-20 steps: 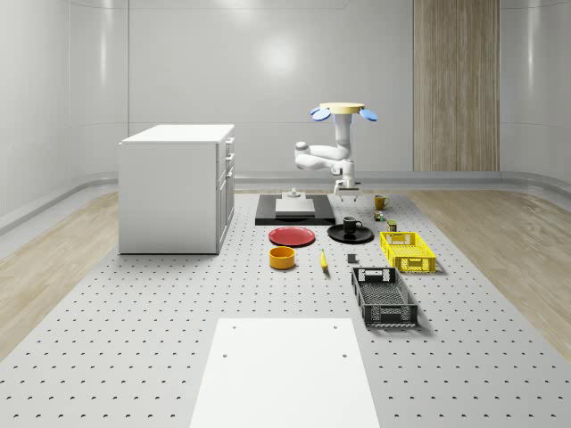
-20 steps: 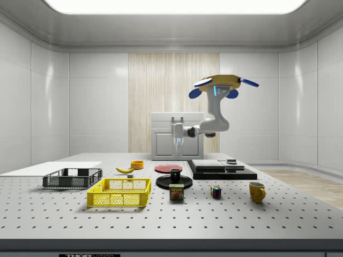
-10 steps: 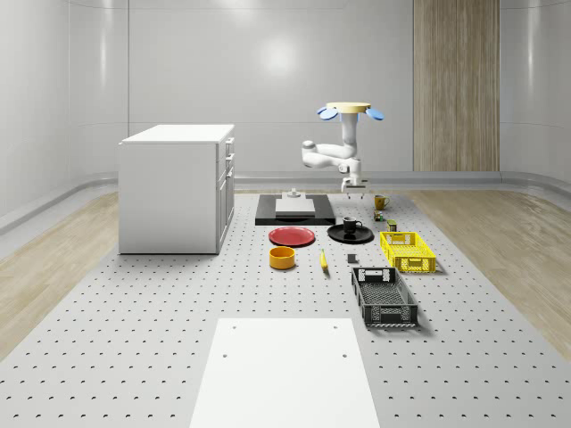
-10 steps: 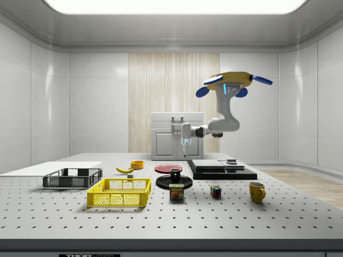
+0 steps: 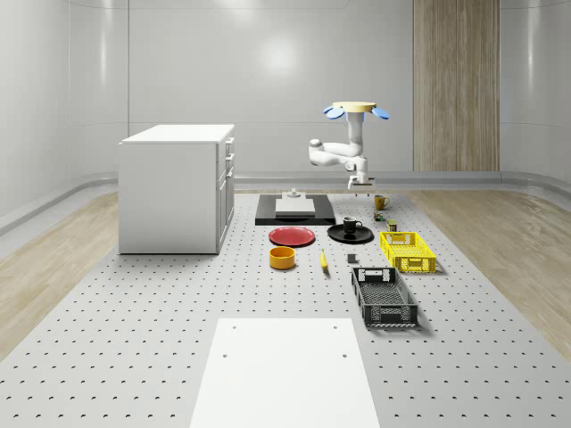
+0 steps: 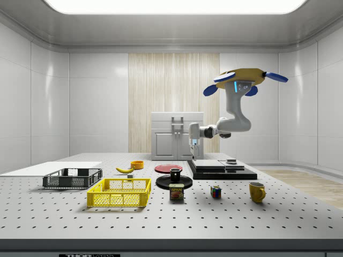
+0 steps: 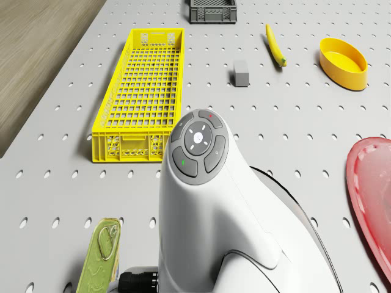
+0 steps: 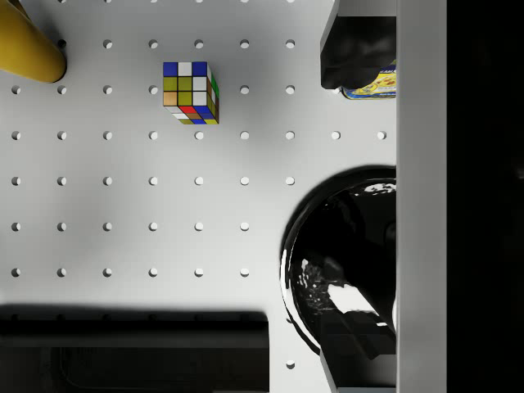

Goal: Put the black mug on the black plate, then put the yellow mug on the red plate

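Note:
The black mug (image 5: 351,224) stands upright on the black plate (image 5: 339,236), also seen as mug (image 6: 175,173) and plate (image 6: 184,182). The yellow mug (image 5: 381,202) (image 6: 257,191) sits on the table behind them, apart from the red plate (image 5: 293,236) (image 6: 168,168). The drone (image 5: 357,109) hovers high over that area. My gripper (image 5: 357,185) (image 6: 194,152) hangs open and holds nothing, well above the plate's edge on the yellow mug's side. In the wrist view one finger (image 8: 360,49) shows above the black plate (image 8: 327,246), with the yellow mug (image 8: 29,45) at a corner.
A Rubik's cube (image 8: 190,92) and a can (image 6: 177,191) lie between the mugs. A yellow crate (image 5: 408,251), black crate (image 5: 384,296), banana (image 5: 323,259), yellow bowl (image 5: 282,258), grey block (image 7: 241,73), black platform (image 5: 294,209) and white cabinet (image 5: 176,187) surround them.
The drone and arm have drifted to the whole-scene view's right, toward the yellow mug, and the open gripper has risen slightly. The black mug has stayed on the black plate.

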Available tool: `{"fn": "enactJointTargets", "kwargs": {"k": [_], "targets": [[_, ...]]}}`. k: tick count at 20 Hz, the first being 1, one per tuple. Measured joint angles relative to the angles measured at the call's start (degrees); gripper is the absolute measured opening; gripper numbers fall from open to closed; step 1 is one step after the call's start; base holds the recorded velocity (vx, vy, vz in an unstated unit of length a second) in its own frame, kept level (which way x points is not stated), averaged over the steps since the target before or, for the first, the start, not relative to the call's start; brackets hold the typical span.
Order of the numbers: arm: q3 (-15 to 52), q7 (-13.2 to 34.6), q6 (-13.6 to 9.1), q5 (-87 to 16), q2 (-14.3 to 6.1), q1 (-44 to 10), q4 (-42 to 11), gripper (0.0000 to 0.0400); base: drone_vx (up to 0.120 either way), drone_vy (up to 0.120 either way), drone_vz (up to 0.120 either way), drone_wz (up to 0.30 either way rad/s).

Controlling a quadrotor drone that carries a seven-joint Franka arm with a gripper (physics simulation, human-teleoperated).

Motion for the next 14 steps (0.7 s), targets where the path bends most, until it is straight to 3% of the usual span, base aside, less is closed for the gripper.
{"fn": "enactJointTargets", "kwargs": {"k": [14], "targets": [[0.0, 0.0, 0.2, 0.1, -0.2, 0.0, 0.0, 0.0400, -0.120, 0.120, 0.000, 0.000]]}}
